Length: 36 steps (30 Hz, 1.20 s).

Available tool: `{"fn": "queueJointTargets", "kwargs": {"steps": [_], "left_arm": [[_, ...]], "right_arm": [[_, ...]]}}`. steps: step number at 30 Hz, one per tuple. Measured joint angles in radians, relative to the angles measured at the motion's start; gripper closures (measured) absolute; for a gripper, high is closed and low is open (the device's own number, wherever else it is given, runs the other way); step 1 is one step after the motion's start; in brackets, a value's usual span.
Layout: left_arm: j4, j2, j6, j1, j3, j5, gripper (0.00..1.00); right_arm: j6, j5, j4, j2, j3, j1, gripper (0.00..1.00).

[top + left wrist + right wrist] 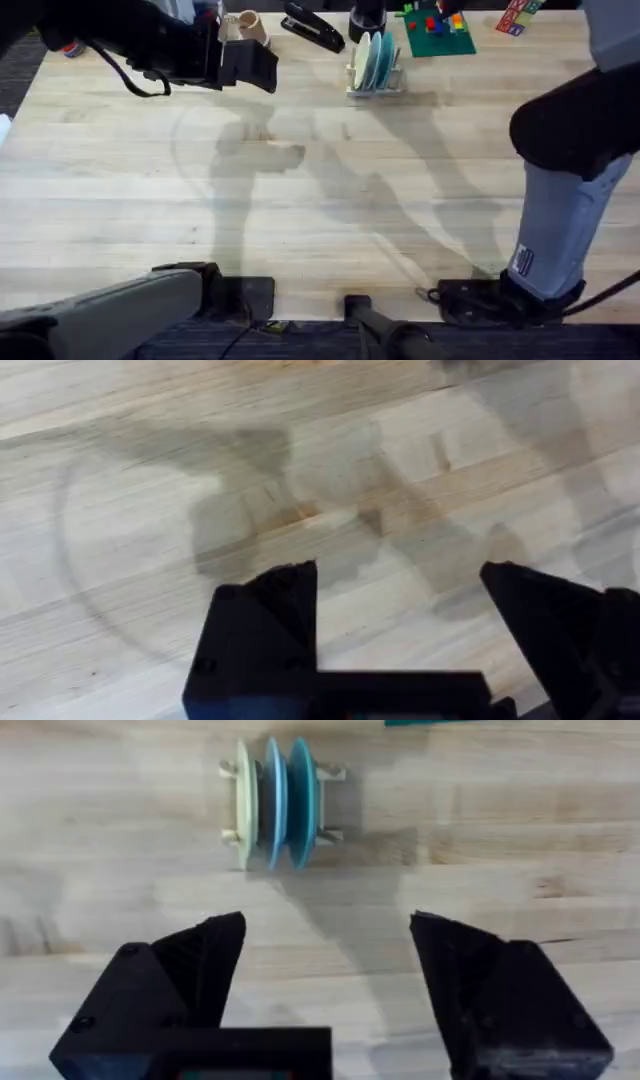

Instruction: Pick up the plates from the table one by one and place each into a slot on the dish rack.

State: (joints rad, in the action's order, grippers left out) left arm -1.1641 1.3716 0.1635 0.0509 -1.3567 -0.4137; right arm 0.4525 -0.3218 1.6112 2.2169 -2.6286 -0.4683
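The dish rack (376,90) stands at the back of the table (320,200), right of the middle. Three plates stand upright in its slots: cream (243,805), pale blue (273,805) and teal (303,805). In the overhead view they show side by side, cream (360,62) leftmost and teal (387,55) rightmost. My right gripper (325,925) hangs open and empty a short way in front of the rack (331,772). My left gripper (262,65) is raised at the back left, open, with bare wood under its fingertips (290,585).
Along the back edge sit a pinkish cup (249,25), a black stapler (313,28), a dark round object (367,18) and a green baseplate (437,40) with bricks. The right arm's grey link (560,230) rises over the right side.
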Motion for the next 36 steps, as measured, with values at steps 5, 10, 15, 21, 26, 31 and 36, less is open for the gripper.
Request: {"fn": "queueJointTargets", "kwargs": {"steps": [5, 10, 15, 21, 26, 31, 36], "left_arm": [[0.000, 0.000, 0.000, 0.000, 0.000, 0.000, 0.006], [0.000, 0.000, -0.001, 0.000, 0.000, 0.000, 0.006], [0.000, 0.000, -0.002, 0.000, 0.000, 0.000, 0.006], [0.000, 0.000, -0.002, 0.000, 0.000, 0.000, 0.006], [0.000, 0.000, -0.002, 0.000, 0.000, 0.016, 0.006], [0.000, 0.000, -0.002, 0.000, 0.000, 0.045, 0.006], [0.001, 0.000, -0.002, 0.000, 0.000, 0.052, 0.006]], "right_arm": [[-0.043, 0.001, 0.006, 0.000, 0.000, 0.000, 0.008], [-0.057, 0.006, 0.006, -0.028, 0.031, 0.000, 0.007], [-0.066, 0.009, 0.006, -0.147, 0.197, 0.010, 0.007], [-0.092, 0.008, 0.000, -0.334, 0.462, 0.040, 0.007], [-0.125, 0.008, -0.095, -0.493, 0.658, 0.042, 0.007], [-0.128, 0.009, -0.278, -0.647, 0.863, 0.042, 0.007], [-0.124, 0.009, -0.358, -0.756, 0.996, 0.042, 0.006]]}}
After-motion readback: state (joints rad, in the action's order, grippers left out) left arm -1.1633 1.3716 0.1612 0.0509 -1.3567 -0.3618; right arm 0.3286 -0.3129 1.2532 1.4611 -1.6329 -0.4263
